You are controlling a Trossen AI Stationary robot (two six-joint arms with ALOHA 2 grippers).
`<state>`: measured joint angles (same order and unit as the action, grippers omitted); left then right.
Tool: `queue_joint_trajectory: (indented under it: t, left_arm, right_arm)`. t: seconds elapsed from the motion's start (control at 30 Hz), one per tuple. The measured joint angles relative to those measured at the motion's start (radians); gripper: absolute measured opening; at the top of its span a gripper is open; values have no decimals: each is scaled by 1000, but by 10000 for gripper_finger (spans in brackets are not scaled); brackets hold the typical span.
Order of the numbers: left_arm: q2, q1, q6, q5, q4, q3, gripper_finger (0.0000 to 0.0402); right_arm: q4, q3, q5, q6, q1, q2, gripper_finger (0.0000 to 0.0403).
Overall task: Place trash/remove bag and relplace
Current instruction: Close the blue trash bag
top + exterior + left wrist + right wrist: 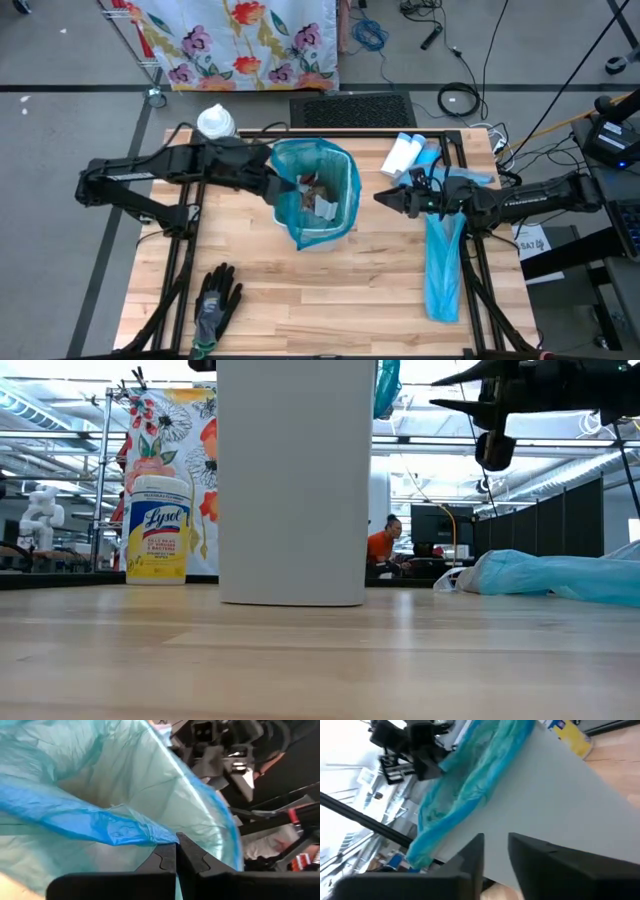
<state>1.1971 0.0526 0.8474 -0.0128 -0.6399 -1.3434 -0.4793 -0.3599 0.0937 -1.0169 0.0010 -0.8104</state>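
We see the left tool (276, 187) pressed together on the rim of the blue bag (340, 165) lining the white bin (295, 480) at centre frame; the trash (318, 196) lies inside, just right of it. The right tool (383, 197), fingers slightly spread and empty, hovers right of the bin, pointing left at it. A spare bag (442, 265) runs lengthwise down the tabletop (330, 295) at lower right.

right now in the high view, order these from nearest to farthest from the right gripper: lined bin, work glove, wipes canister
1. Lined bin, just left of the right gripper, mid-table.
2. Wipes canister, far-left corner, beyond the bin.
3. Work glove, near-left edge, farthest.
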Motion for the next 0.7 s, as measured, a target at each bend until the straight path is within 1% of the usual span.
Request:
queue_joint_trajectory:
  t: [0.13, 0.23, 0.33, 0.43, 0.5, 0.57, 0.63, 0.7]
  left_arm:
    - [27, 0, -18, 0, 1, 1, 0]
    - [32, 0, -26, -1, 3, 1, 0]
    - [32, 0, -43, -1, 3, 1, 0]
    - [32, 1, -44, -1, 2, 1, 0]
    - [32, 1, -44, -1, 2, 1, 0]
    - [32, 0, -45, -1, 2, 1, 0]
    - [32, 0, -45, -1, 2, 1, 2]
    - [32, 0, -51, -4, 2, 1, 6]
  right_arm:
    - [-119, -2, 1, -14, 0, -56, 139]
    - [-142, -22, 6, -19, 0, -108, 172]
    - [-146, -64, 8, -19, 0, -159, 194]
    - [-146, -116, 9, 23, 0, -203, 204]
    - [-146, -147, 9, 63, 0, -221, 202]
    - [-139, -167, 8, 92, 0, -229, 185]
    - [-118, -187, 9, 110, 0, -231, 149]
    - [-103, -209, 10, 140, -1, -231, 89]
